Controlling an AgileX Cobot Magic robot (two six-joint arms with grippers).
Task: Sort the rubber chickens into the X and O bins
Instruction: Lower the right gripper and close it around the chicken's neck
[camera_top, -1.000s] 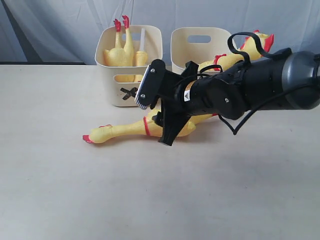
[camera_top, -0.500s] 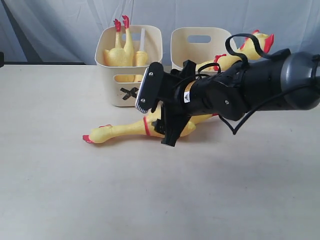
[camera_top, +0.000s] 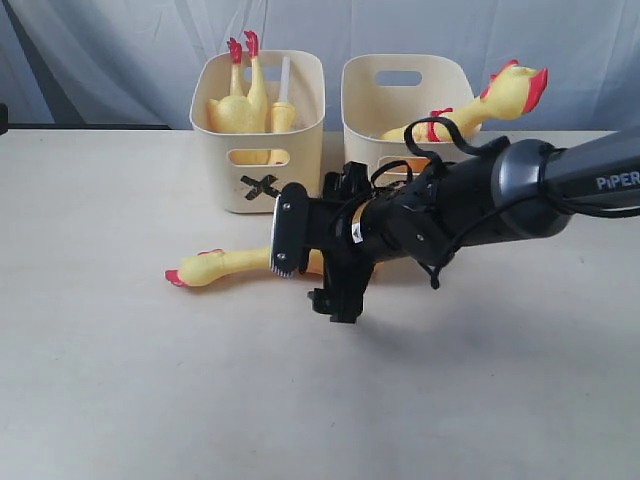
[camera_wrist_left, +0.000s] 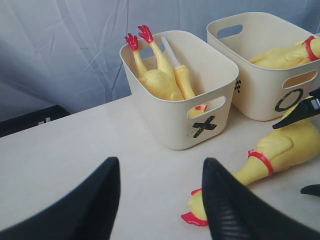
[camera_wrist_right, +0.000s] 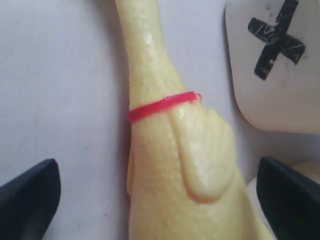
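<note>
One rubber chicken (camera_top: 225, 265) lies on the table in front of the X bin (camera_top: 260, 205), head to the left. My right gripper (camera_top: 338, 248) is open and low over its body, one finger on each side just behind the red neck band (camera_wrist_right: 162, 106); its fingertips (camera_wrist_right: 30, 200) stand apart from the yellow body (camera_wrist_right: 180, 160). Another chicken (camera_top: 240, 105) stands feet up in the X bin. A third chicken (camera_top: 505, 92) lies across the O bin (camera_top: 375, 95), head hanging over the right rim. My left gripper (camera_wrist_left: 160, 200) is open and holds nothing, high above the table, well away from the lying chicken.
The two bins stand side by side at the table's back edge before a pale curtain (camera_top: 120, 50). The black O mark (camera_wrist_left: 288, 100) shows on the right bin's front. The right arm (camera_top: 500, 190) stretches in from the right, across the front of the O bin.
The right gripper has dropped down over the lying chicken's body and its arm has sunk lower, uncovering the chicken in the O bin. The chickens have not moved.
</note>
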